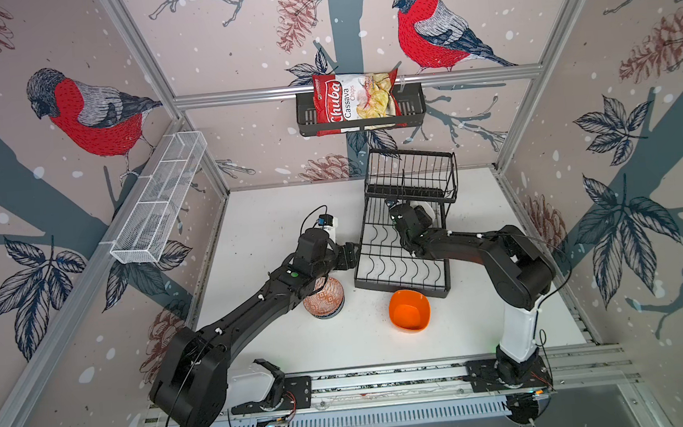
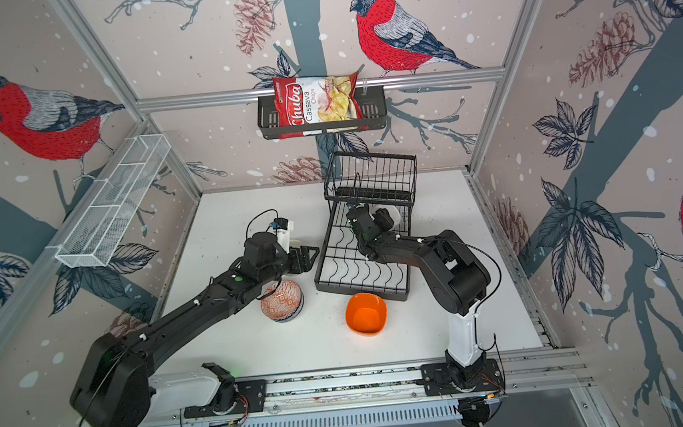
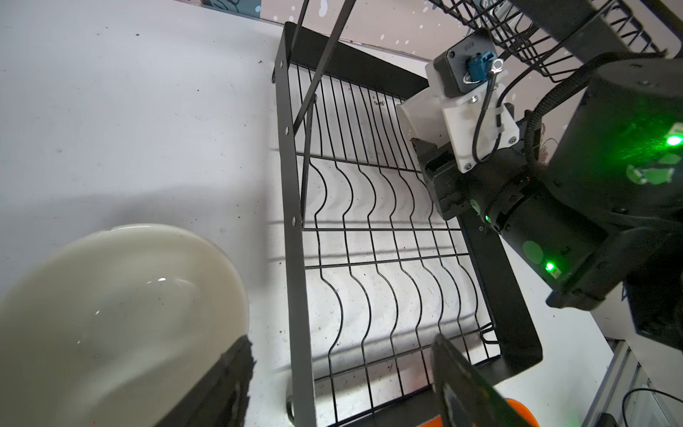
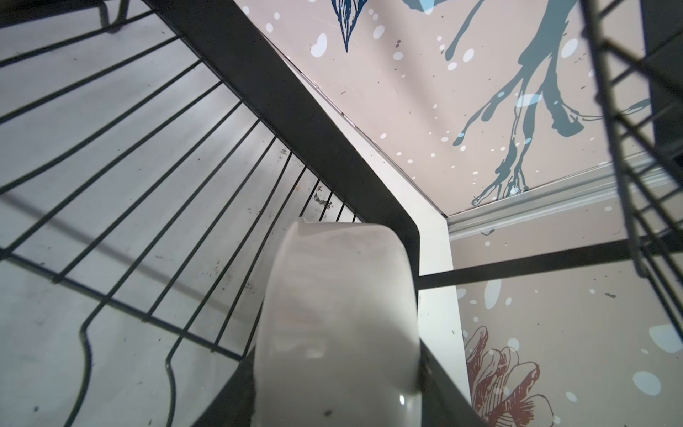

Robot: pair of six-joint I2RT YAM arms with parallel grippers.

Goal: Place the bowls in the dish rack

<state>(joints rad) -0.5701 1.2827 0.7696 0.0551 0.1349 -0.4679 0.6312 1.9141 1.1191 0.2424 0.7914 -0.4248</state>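
Right gripper [image 4: 338, 401] clamped a white bowl [image 4: 332, 295] inside the dish rack [image 1: 402, 290]; left gripper [image 3: 343, 373] stood jaws apart beside it. Behind the dish rack, a bag [image 1: 353, 99] read "Chuba Cassava Chips".

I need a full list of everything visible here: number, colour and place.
table: one, white, bottom of the cell.
dish rack: one, black, back right of table.
white bowl: one, white, on edge inside the rack.
cream bowl: one, cream, left of the rack.
patterned bowl: one, orange-red, atop a stack under the left arm.
orange bowl: one, orange, before the rack.
wall basket: one, black, back wall.
chip bag: one, red and white, in that basket.
mesh tray: one, white, left wall.
left gripper: one, black, open, beside the cream bowl.
right gripper: one, black, shut on the white bowl.
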